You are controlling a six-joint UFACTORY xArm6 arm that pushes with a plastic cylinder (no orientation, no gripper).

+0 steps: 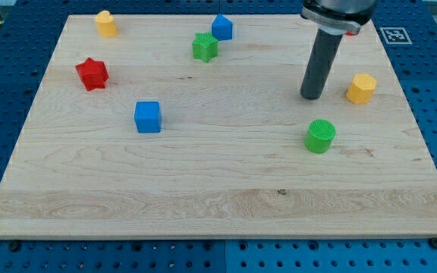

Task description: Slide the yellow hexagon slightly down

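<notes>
Resting on the board [203, 189], my tip [310, 97] is seen just to the view's left of the yellow hexagon [361, 88], not above it; no claw is fitted, so its state cannot be told.

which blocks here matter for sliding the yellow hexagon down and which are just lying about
In the job:
yellow hexagon, at the view's right
my tip, just to the hexagon's left, apart from it

Lying about:
green cylinder
blue cube
red star
green star
blue block
yellow block
</notes>
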